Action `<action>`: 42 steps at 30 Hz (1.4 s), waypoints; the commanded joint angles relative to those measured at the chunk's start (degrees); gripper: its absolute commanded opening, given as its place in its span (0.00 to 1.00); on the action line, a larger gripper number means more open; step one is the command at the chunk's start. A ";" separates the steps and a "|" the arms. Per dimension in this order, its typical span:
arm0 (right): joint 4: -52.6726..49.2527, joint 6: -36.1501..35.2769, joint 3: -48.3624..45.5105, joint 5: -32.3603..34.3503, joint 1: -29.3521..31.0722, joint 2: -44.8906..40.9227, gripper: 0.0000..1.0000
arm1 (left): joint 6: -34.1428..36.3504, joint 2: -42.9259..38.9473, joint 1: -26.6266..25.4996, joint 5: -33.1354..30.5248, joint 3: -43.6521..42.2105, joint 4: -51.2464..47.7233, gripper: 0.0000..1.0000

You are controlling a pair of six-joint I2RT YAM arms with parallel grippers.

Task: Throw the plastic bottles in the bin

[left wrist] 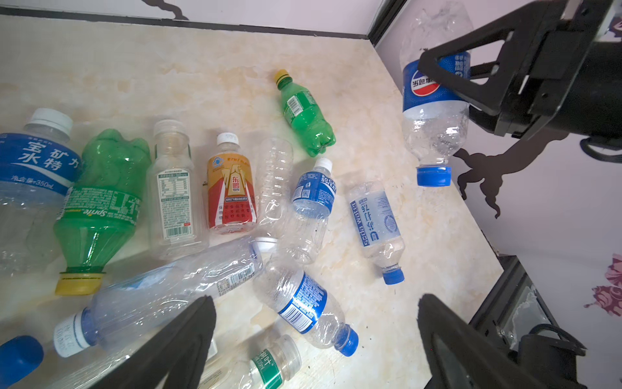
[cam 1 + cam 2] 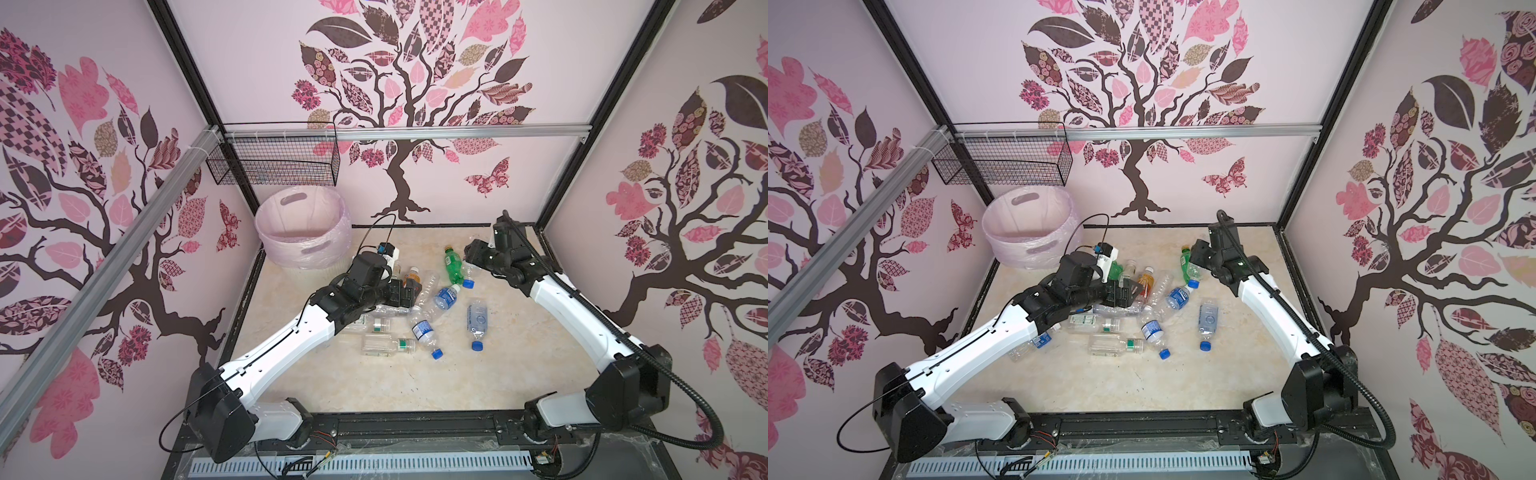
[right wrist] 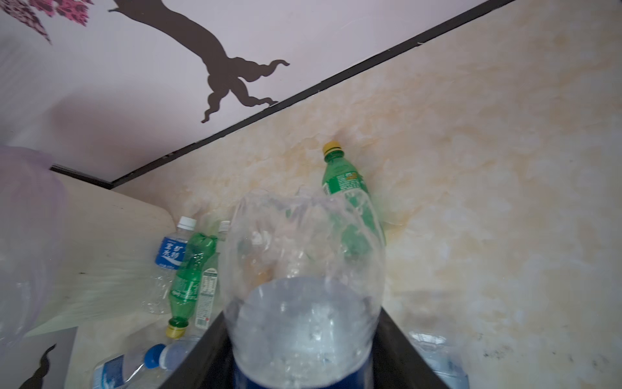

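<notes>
Several plastic bottles lie in a heap on the marble floor, among them a green one, an orange-red one and a blue-labelled clear one. My left gripper hovers open over the heap, with nothing between its fingers. My right gripper is shut on a clear Pepsi bottle, held off the floor at its blue label with the blue cap hanging down. The pale pink bin stands at the back left corner, lined with thin plastic.
A black wire mesh basket hangs on the back wall above the bin, under an aluminium rail. Patterned walls close in the left, back and right sides. Bare floor lies toward the front and right.
</notes>
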 commanded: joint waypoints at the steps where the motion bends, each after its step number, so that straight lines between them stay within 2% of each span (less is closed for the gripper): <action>1: -0.86 3.04 4.99 -4.17 1.70 2.11 0.57 | 0.87 1.22 -0.04 2.32 1.79 3.44 0.97; 8: 0.93 5.68 11.16 -8.91 5.55 5.02 0.57 | 1.11 4.10 0.02 3.41 3.74 7.02 0.97; 16: 2.65 7.06 15.15 -11.29 10.00 8.96 0.57 | -0.62 6.53 0.02 5.82 6.40 8.45 0.97; 21: 4.07 8.13 16.30 -13.00 10.37 10.39 0.57 | -0.30 6.32 0.16 3.35 6.36 8.30 0.97; 24: 4.18 8.10 17.25 -13.35 10.52 10.86 0.57 | -0.62 7.17 0.54 2.96 6.75 8.09 0.87; 34: 4.27 8.23 17.74 -13.98 10.49 10.97 0.57 | -3.78 10.21 2.12 4.82 8.32 9.05 0.75; 37: 4.68 8.46 17.46 -14.15 10.47 10.83 0.57 | -4.30 10.58 2.37 4.82 8.67 9.46 0.66; 42: 5.40 8.75 16.96 -14.49 10.46 10.79 0.57 | -5.61 11.32 2.99 6.00 8.66 9.77 0.42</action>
